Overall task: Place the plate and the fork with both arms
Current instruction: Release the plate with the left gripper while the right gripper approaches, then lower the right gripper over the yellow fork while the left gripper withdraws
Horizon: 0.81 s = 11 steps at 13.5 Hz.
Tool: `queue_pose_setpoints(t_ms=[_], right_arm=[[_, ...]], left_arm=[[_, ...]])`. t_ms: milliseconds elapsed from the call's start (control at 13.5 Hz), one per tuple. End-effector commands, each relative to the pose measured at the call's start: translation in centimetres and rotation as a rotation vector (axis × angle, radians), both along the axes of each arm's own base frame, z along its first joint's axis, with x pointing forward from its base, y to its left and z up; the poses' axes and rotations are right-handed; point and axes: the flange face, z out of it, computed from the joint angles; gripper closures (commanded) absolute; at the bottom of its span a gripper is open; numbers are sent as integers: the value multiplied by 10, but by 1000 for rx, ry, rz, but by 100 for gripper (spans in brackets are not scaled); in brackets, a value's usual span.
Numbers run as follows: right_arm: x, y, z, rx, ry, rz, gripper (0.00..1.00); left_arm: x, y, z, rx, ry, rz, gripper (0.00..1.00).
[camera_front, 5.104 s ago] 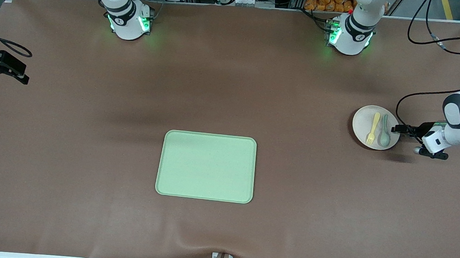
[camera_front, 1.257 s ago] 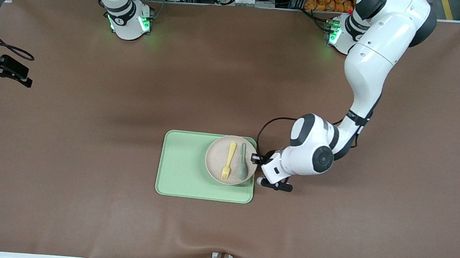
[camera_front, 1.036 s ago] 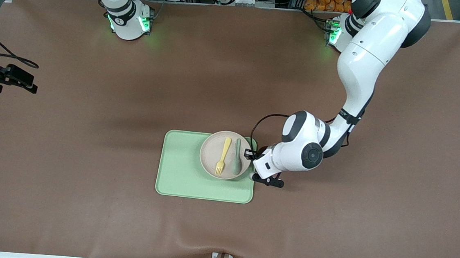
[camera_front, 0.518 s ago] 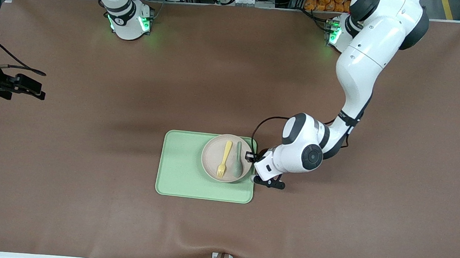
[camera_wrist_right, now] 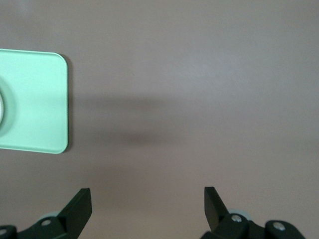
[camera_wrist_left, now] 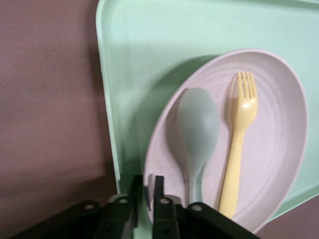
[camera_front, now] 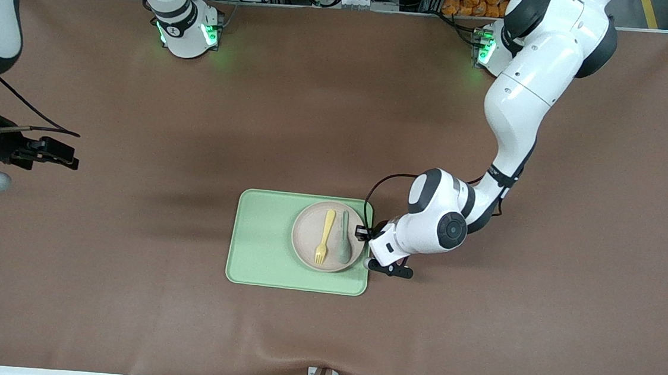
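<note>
1. Desk (camera_front: 123,290): tray (camera_front: 263,247) central.
2. Plate (camera_front: 309,233) on tray, toward left arm's end; fork (camera_front: 324,237) and spoon (camera_front: 344,242) on it.
3. Left hand (camera_front: 360,232) low, narrow jaws astride plate rim.
4. Right hand (camera_front: 59,154) level above bare desk, jaws wide, empty.

One rectangular light green plastic tray (camera_front: 263,247) lies on the one brown tabletop (camera_front: 123,290). On it sits one small round off-white plate (camera_front: 306,233), its rim between the fingers of the left claw (camera_front: 361,232). The plate carries two utensils — one pale yellow plastic fork (camera_front: 323,244) and one grey-green plastic spoon (camera_front: 344,247), the spoon being the one closer to that claw. There are two white jointed robot arms with black joints, so two black claws in all — the right claw (camera_front: 59,153) hangs over bare tabletop, well apart from the tray and from the left claw.
</note>
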Motion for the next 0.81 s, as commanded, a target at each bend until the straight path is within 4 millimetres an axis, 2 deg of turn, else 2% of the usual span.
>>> queue_pose_setpoints(t_ms=[0, 74, 148, 370, 444, 518, 592, 740], right_arm=[[18, 32, -13, 8, -45, 22, 0], [23, 33, -23, 23, -44, 14, 0], [27, 42, -24, 52, -46, 14, 0], [46, 92, -30, 91, -52, -2, 0], [54, 115, -32, 95, -71, 11, 0], [63, 131, -44, 100, -84, 30, 0], [66, 162, -52, 104, -108, 60, 0], [75, 206, -74, 121, -155, 40, 0]], left_arm=[[8, -1, 13, -21, -22, 25, 0], [12, 1, 28, -24, -39, 35, 0], [16, 6, 45, -25, -53, 48, 0], [25, 16, 99, -33, -98, 90, 0], [30, 29, 121, -26, -111, 101, 0], [35, 48, 143, 2, -118, 104, 0], [35, 61, 167, 44, -136, 84, 0], [38, 96, 199, 110, -139, 85, 0]])
